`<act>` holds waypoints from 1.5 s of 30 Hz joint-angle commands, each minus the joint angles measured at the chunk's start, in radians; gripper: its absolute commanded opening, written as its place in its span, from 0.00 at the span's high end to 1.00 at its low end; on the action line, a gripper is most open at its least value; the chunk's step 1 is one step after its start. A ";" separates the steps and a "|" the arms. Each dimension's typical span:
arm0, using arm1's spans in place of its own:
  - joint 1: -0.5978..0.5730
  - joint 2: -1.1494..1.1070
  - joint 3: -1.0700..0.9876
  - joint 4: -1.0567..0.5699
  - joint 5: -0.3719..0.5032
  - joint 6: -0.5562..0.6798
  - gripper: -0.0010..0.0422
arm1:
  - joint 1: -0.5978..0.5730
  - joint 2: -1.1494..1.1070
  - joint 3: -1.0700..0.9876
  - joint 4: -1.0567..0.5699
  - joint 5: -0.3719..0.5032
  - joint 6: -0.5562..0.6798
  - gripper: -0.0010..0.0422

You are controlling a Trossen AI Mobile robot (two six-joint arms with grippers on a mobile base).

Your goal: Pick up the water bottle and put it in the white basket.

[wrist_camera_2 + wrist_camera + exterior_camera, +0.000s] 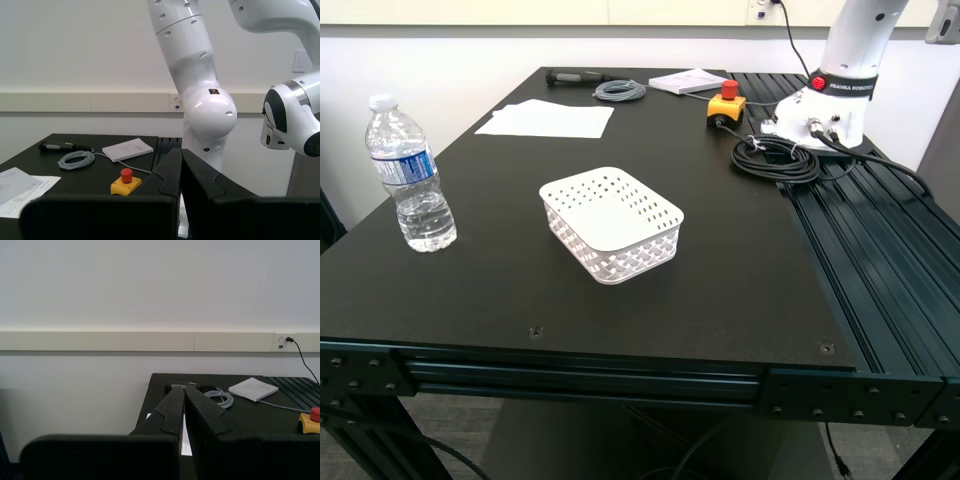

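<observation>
Exterior view: water bottle [409, 176] stands well apart from either tool.

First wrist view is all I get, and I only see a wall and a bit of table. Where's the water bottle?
Observer: The water bottle stands upright near the edge of the table, on the exterior view's left.
Operator: Is the basket touching it?
Observer: No. The white basket sits apart from it, toward the exterior view's right, around the table's middle.
Operator: Is anything in the basket?
Observer: Nothing shows inside it; I can see its bare floor.
</observation>
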 commanded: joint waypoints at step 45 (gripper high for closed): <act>0.000 0.000 0.001 0.002 0.000 0.000 0.98 | -0.001 0.301 0.355 -1.114 0.151 0.025 0.42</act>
